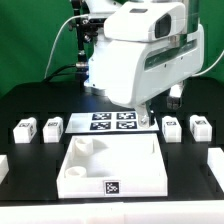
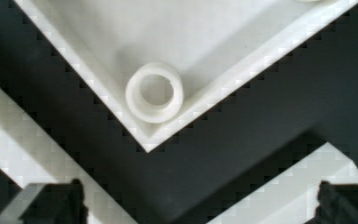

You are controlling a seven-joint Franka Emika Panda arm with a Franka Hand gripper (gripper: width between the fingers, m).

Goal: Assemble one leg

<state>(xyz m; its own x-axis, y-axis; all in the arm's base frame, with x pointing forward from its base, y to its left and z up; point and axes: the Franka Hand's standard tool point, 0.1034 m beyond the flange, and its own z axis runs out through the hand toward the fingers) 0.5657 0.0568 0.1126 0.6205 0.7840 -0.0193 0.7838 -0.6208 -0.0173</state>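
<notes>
Looking at the exterior view first: the arm (image 1: 140,55) is hunched low over the back of the bench (image 1: 30,205). The tool (image 1: 150,112) hangs under its bulky white hand, seemingly above the tray-like part's front-right corner, well in front of the marker board (image 1: 112,122). Four legs sit in a row back there, none picked up: the near-right leg (image 1: 172,127) and the far-right leg (image 1: 200,127) off to the exterior view's right, the near-left leg (image 1: 52,124) and the far-left leg (image 1: 25,128) off to its left. Here's the relation that matters: the near-right leg lies well behind the tool, toward the exterior view's right and apart from it, so I'd judge that one the short reach. Its long axis? Too small and stubby from here to call. The fingertips are swallowed by the hand's housing, so there's no reading of the gap from this side.

Over to the wrist view: two dark fingertips (image 2: 51,200) stand at opposite edges of the picture, so the tool is spread wide with nothing between them. Below lies a corner of the tray-like part with one round socket (image 2: 153,90) in it, black bench around. No leg appears here at all, and this tray corner seems to be the front-right one
</notes>
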